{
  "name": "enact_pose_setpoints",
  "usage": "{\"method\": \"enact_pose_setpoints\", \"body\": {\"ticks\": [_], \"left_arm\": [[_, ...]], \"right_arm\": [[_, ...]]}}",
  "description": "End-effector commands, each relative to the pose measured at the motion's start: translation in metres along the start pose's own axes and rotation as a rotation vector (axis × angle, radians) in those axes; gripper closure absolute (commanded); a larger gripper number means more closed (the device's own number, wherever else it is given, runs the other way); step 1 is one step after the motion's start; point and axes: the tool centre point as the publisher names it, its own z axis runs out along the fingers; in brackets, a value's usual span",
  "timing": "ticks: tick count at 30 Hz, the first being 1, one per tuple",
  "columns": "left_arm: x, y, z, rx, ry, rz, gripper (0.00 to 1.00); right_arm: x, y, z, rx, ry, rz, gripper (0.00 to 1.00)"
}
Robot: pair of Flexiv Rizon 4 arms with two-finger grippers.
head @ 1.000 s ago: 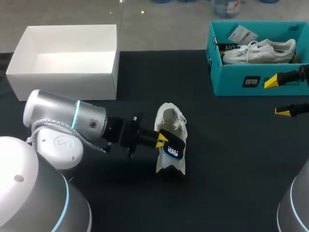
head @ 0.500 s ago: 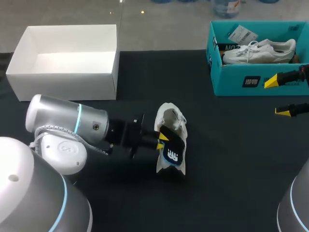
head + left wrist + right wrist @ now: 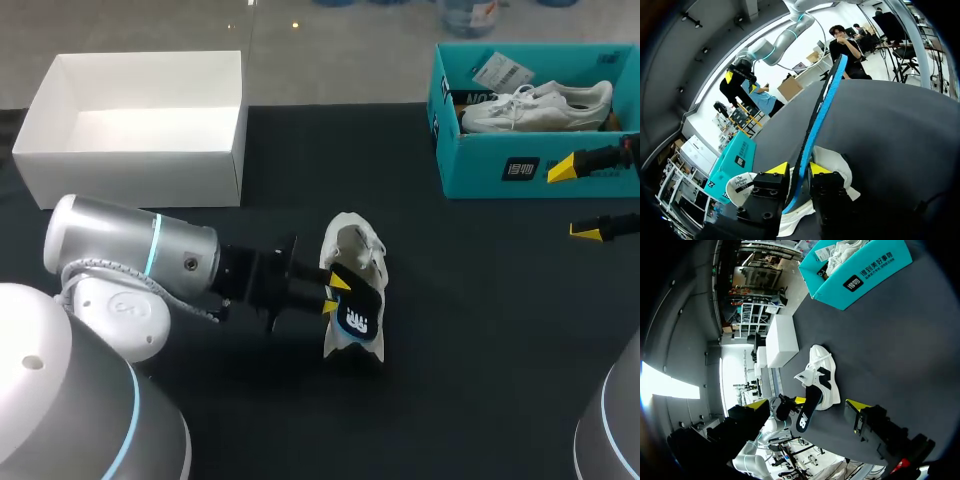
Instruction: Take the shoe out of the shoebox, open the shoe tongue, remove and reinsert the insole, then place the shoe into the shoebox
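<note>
While the left tool (image 3: 334,294) stood clenched on the black, blue-edged insole (image 3: 360,312), pinching it on edge between both yellow tips, the white shoe (image 3: 352,248) sat on the dark bench (image 3: 480,330) right against that insole, near the middle. From the left wrist, the insole rose up and away from the fingers, with the shoe's opening just below and beside them. The insole looked to be out of the shoe, or nearly so, which put the job at the remove-and-reinsert stage.

Over on the other side, the right tool (image 3: 575,200) hung released, fingers spread wide, in front of the teal box (image 3: 480,160), which held another white shoe (image 3: 535,105). The empty white box (image 3: 130,160) waited at the far left.

To do this well, the insole's leading end needed lining up with the opening and feeding in low along the sole, never forced. Nothing pinned the shoe, so it could skid or tip; the idle right tool steadying it would have helped.
</note>
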Motion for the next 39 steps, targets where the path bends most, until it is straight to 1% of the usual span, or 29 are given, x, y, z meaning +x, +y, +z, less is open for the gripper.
{"method": "enact_pose_setpoints", "body": {"ticks": [1,8,16,21,31,32,33,34,36,37,39], "left_arm": [[0.004,-0.001,-0.002,0.0,0.008,0.003,1.0],[-0.001,0.008,0.009,-0.021,0.012,-0.012,1.0],[-0.005,0.016,0.02,-0.042,-0.024,-0.069,1.0],[-0.006,0.019,0.022,-0.057,-0.048,-0.078,1.0],[-0.005,0.03,0.021,-0.09,-0.058,-0.093,1.0],[-0.005,0.03,0.021,-0.091,-0.057,-0.093,0.83],[-0.006,0.028,0.019,-0.09,-0.057,-0.092,0.69],[-0.007,0.026,0.017,-0.086,-0.056,-0.089,0.64],[-0.009,0.021,0.013,-0.081,-0.056,-0.079,0.59],[-0.01,0.018,0.01,-0.077,-0.055,-0.071,0.58],[-0.011,0.015,0.007,-0.072,-0.054,-0.063,0.58]], "right_arm": [[0.0,0.0,0.001,-0.001,-0.002,0.001,0.0],[0.0,0.0,0.001,-0.001,-0.002,0.001,0.0],[0.0,0.0,0.001,-0.001,-0.002,0.001,0.0],[0.0,0.0,0.001,-0.001,-0.002,0.001,0.0],[0.0,0.0,0.001,-0.001,-0.002,0.001,0.0],[0.0,0.0,0.001,-0.001,-0.002,0.001,0.0],[0.0,0.0,0.001,-0.001,-0.002,0.001,0.0],[0.0,0.0,0.001,-0.001,-0.002,0.001,0.0],[0.0,0.0,0.001,-0.001,-0.002,0.001,0.0],[0.0,0.0,0.001,-0.001,-0.002,0.001,0.0],[0.0,0.0,0.001,-0.001,-0.002,0.001,0.0]]}}
